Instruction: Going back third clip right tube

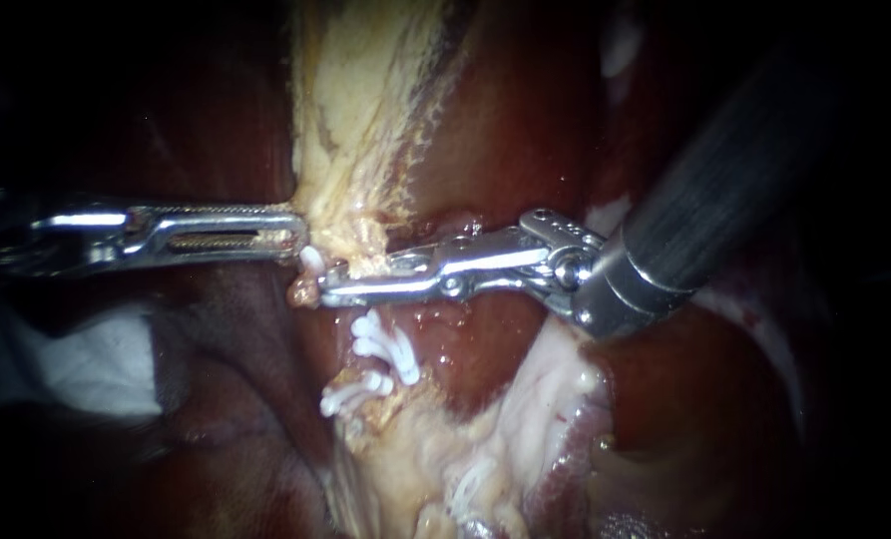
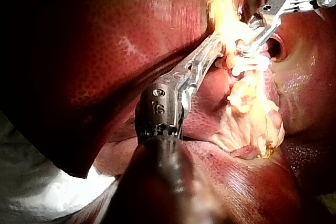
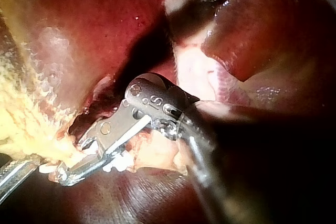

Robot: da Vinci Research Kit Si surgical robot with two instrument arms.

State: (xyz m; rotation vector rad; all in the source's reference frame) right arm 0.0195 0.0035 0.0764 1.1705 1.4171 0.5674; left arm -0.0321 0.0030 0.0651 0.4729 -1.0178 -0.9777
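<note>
My left instrument (image 1: 290, 235) comes in level from the left, its ridged jaws shut on the edge of a pale yellow tissue strand (image 1: 365, 120). My right instrument (image 1: 340, 284) reaches in from the upper right. Its slim jaws stand slightly open at the strand's lower end, just beside a white clip (image 1: 311, 262). Two more white clips (image 1: 390, 344) (image 1: 350, 397) sit lower on the tube (image 1: 370, 369). In the right wrist view the right instrument's jaws (image 3: 71, 171) show a small gap against the pale tissue. The left wrist view shows my left instrument (image 2: 218, 45) at the strand.
Dark red liver (image 1: 525, 120) surrounds the field. White gauze (image 1: 96, 369) lies at the lower left. Pale fatty tissue (image 1: 485, 439) spreads below the clips. The right instrument's thick dark shaft (image 1: 724, 170) crosses the upper right.
</note>
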